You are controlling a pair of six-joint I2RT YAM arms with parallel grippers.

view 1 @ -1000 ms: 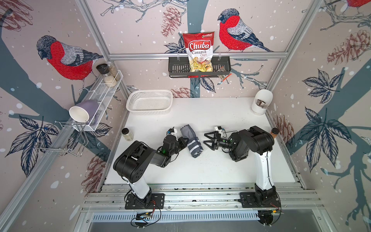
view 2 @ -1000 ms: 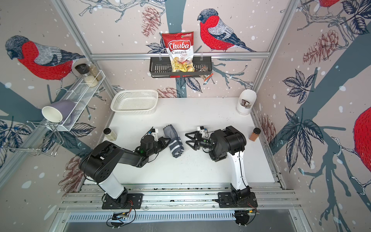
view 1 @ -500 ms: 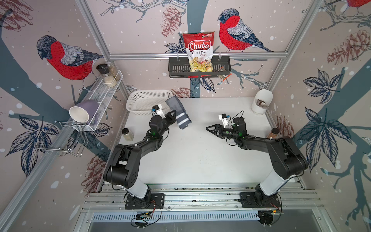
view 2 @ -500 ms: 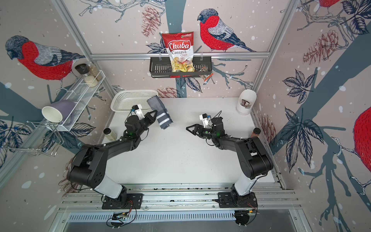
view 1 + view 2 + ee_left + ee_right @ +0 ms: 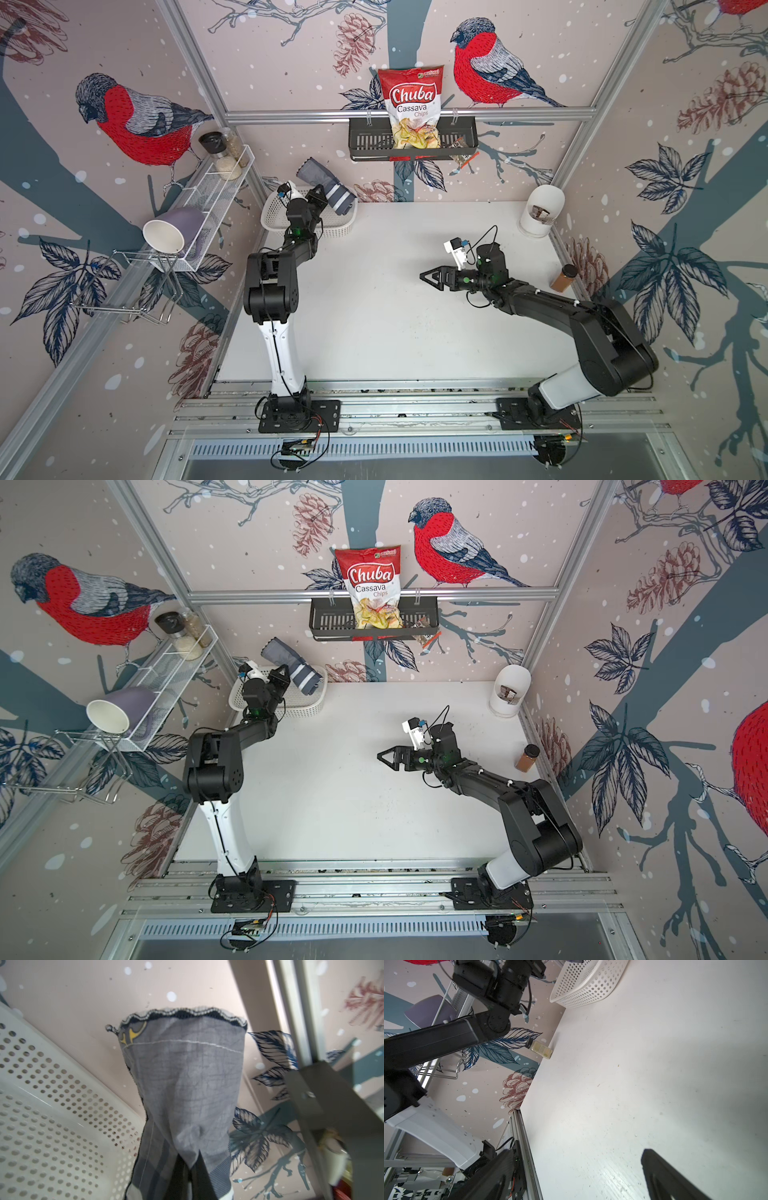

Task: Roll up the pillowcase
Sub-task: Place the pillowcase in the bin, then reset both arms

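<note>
White perforated basket (image 5: 332, 227) at table's (image 5: 395, 316) far left corner. Chips bag (image 5: 411, 106) upright in black wall shelf (image 5: 368, 143) — small packet (image 5: 460, 146) at shelf's right end. Wire rack (image 5: 208, 195) on left wall holds jars (image 5: 226, 156) and purple mug (image 5: 174, 228), tipped on side. White canister (image 5: 540, 212) in far right corner; brown jar (image 5: 564, 277) by right edge — small bottle (image 5: 540, 1050) by left edge.
</note>
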